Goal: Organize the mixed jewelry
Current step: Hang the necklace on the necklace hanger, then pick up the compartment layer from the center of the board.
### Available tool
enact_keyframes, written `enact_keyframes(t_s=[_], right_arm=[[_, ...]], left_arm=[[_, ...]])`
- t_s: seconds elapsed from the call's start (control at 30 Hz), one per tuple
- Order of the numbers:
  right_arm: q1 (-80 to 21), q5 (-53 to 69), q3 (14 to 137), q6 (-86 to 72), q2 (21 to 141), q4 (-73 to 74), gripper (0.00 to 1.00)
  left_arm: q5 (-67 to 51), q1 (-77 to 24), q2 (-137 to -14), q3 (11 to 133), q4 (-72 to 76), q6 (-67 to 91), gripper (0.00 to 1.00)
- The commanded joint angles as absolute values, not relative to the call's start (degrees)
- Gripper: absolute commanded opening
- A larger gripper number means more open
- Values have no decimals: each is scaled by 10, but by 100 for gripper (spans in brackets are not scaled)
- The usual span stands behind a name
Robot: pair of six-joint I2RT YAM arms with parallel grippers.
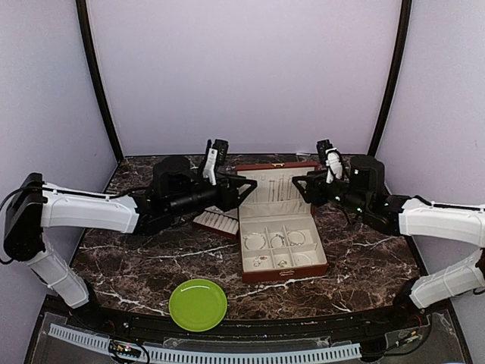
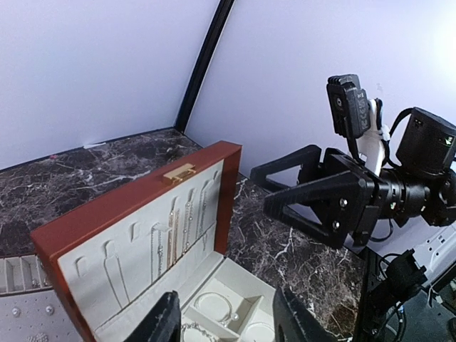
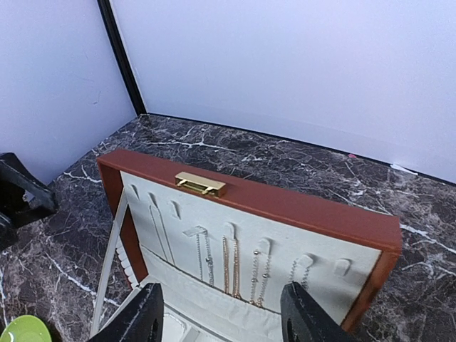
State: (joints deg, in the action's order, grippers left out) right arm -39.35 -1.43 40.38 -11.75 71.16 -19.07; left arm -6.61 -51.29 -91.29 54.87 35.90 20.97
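Dark veined marble tabletop (image 1: 144, 265) (box (image 1: 285, 271) holding jewelry (image 1: 255, 241) centred) meets lavender walls (image 1: 242, 68).

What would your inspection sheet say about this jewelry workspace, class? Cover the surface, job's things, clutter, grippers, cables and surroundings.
Surface: dark veined marble table.
Job's things: chains hang in the lid of the open box; bracelets lie in its compartments; studs sit on the tray.
Clutter: green plate, nothing on it.
Grippers: left gripper and right gripper open, raised, holding nothing.
Cables: wires at the near edge.
Surroundings: lilac walls, black posts.
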Motion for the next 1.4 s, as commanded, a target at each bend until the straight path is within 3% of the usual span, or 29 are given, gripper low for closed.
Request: enact_keyframes(t_s=[0.0,0.23,0.37,0.53,0.93,1.37], right_arm=[[-372,-3,396,-150,657,-117,58],[-350,-41,368,-200,590,-51,62],[-346,-53,353,-219,569,-33,62],[-344,-65,344,-229,551,-16,63],[-343,-81,351,-240,556,11,64],[-340,-66,364,-227,606,3,65]], left_arm=[[-20,-504,-817,498,298,241,52],[-50,-409,-767,496,83,273,57],[-107,-343,-789,514,33,266,57],[-134,-292,-901,623,-32,211,48],[-35,-277,-1203,943,-154,119,37],[-47,-270,-1330,1062,-193,112,34]])
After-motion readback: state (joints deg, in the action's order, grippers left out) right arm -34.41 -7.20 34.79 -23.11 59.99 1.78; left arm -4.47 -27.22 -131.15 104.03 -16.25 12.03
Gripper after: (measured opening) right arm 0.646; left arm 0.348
